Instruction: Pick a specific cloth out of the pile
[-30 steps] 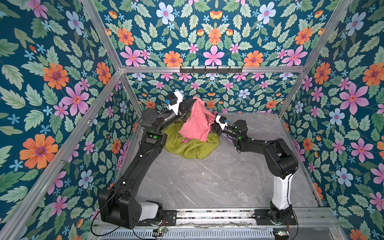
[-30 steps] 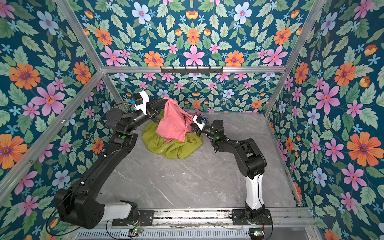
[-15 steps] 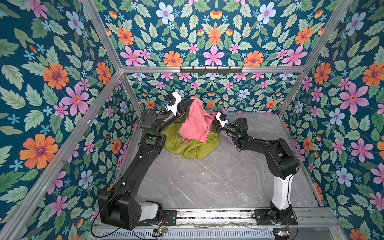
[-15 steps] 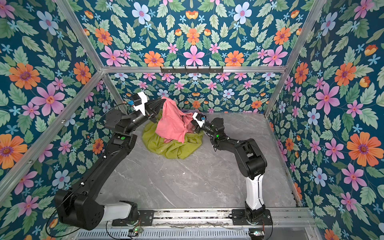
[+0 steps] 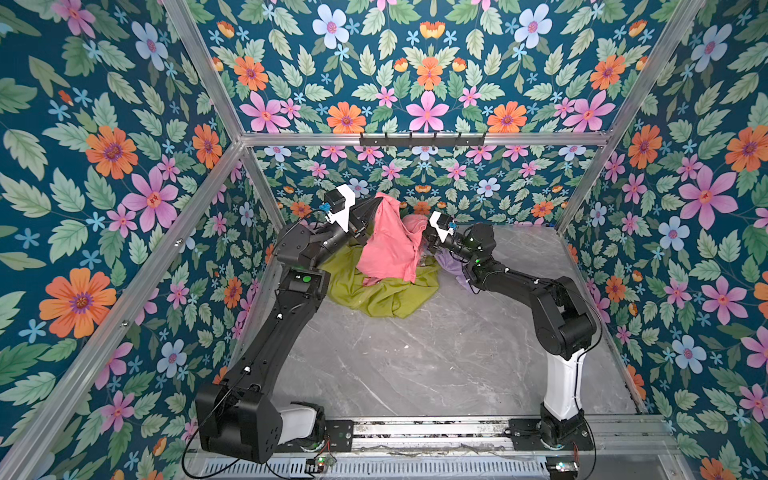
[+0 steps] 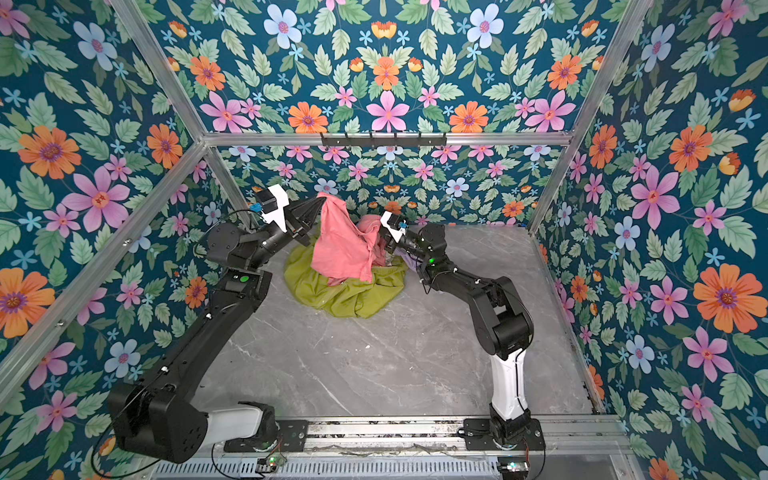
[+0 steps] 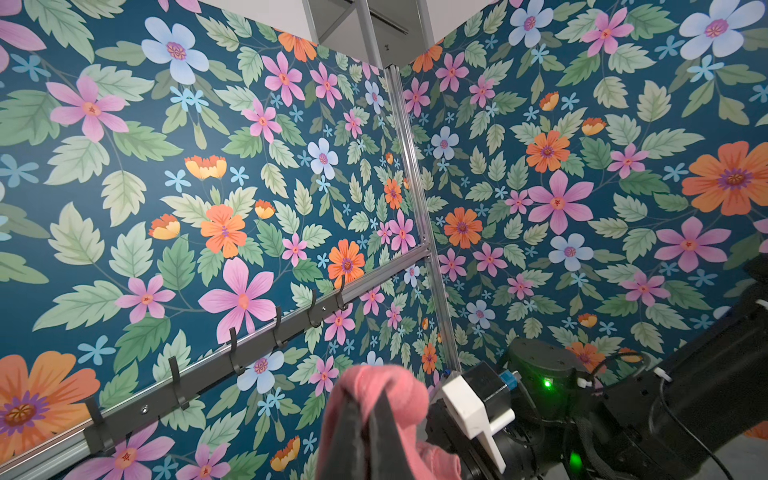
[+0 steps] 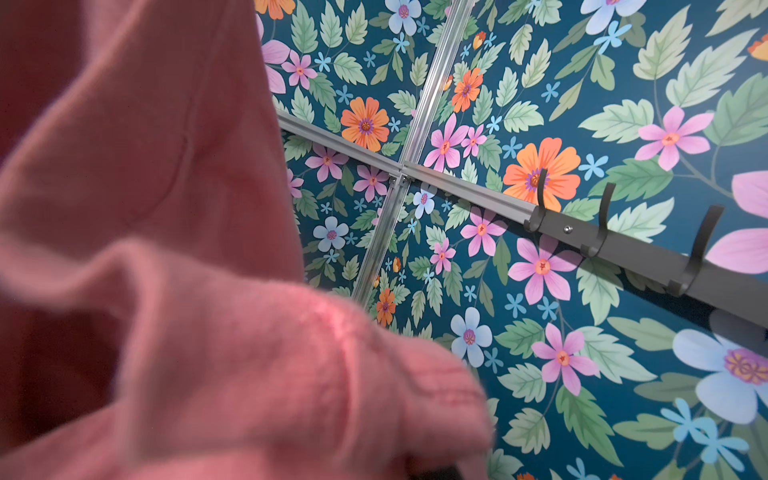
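A black hook rail (image 5: 422, 140) runs along the back wall (image 5: 415, 83), higher than and beyond my left tool (image 5: 376, 204) and my right tool (image 5: 424, 240). In the left wrist view its hooks (image 7: 277, 328) curl up from the bar. Every wall around my tools wears teal wallpaper with orange, pink and pale-blue flowers, edged by aluminium bars (image 5: 208, 174). Beneath my tools spreads the grey marbled worktop (image 5: 415, 357), ending at a metal base track (image 5: 436, 428) on the camera's side.
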Robot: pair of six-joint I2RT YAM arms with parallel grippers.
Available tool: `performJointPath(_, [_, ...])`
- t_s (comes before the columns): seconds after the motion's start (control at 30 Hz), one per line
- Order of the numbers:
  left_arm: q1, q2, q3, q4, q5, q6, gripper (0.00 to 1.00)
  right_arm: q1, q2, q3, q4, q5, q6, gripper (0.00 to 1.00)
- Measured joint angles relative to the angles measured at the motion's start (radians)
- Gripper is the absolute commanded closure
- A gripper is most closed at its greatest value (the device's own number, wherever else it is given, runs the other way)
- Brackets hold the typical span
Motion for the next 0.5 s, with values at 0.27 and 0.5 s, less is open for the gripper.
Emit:
performJointPath(0.27, [0.015, -0.018, -0.01, 0.023, -0.014, -0.015, 1.0, -0.001, -0.039, 0.061, -0.068, 0.002, -0.034, 1.0])
performJointPath(0.5, [0.029, -0.025, -0.014, 0.045, -0.02, -0.031, 1.0, 0.0, -0.085, 0.14, -0.185, 0.016, -0.044, 1.0])
